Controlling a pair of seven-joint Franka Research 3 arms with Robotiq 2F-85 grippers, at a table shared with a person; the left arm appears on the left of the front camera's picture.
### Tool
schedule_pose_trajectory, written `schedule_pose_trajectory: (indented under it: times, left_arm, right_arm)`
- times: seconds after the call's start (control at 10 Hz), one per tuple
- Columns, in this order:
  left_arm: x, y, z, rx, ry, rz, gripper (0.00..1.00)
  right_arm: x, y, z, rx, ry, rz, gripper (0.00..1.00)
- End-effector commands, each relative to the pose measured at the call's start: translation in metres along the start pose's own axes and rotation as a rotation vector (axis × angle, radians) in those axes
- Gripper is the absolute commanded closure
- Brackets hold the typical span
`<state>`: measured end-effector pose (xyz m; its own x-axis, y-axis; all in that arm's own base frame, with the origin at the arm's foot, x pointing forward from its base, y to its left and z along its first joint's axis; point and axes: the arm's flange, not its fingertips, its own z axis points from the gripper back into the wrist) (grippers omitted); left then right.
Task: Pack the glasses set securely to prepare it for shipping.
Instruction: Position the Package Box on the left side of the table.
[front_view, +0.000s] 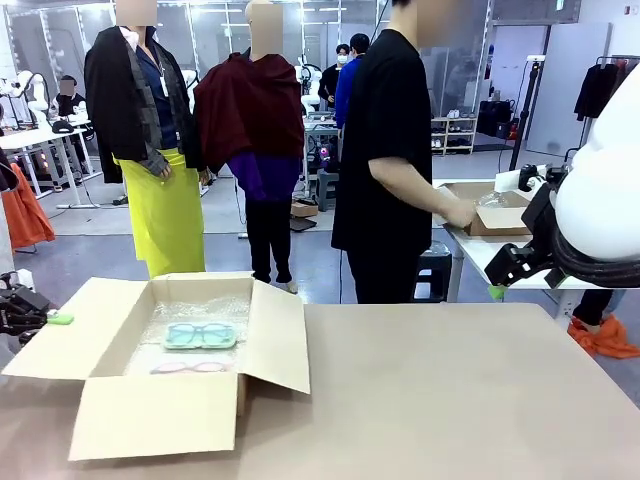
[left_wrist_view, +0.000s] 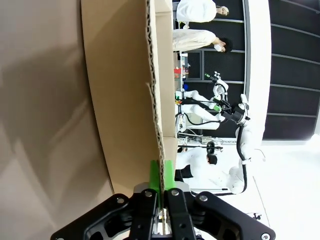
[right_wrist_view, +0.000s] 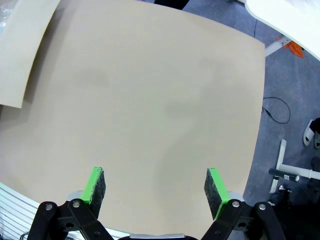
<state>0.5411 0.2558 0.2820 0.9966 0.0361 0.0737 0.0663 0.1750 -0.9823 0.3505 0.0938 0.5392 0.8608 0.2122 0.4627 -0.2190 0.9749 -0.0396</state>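
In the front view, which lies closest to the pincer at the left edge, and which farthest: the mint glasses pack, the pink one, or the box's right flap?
From the left pincer, nearest first:
1. Mint pack, inside the box toward its back.
2. Pink pack, inside, nearer the front; close to the mint one's distance, so hard to rank.
3. Right flap, on the box's far side.

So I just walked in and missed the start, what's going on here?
An open cardboard box sits on the table, with a mint-green glasses pack and a pale pink one lying inside on bubble wrap. The left claw is shut on a box flap's edge. The right claw hangs open above bare table.
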Motion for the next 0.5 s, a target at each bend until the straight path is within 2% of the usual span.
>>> schedule_pose_trajectory:
  times: [0.0,0.4]
  left_arm:
    - [0.010,-0.002,0.032,-0.004,0.033,0.021,0.97]
    - [0.009,-0.017,0.099,0.039,0.011,0.013,0.97]
  right_arm:
    - [0.002,0.000,0.001,-0.004,-0.004,0.005,0.00]
    - [0.002,0.000,0.001,-0.004,-0.004,0.005,0.00]
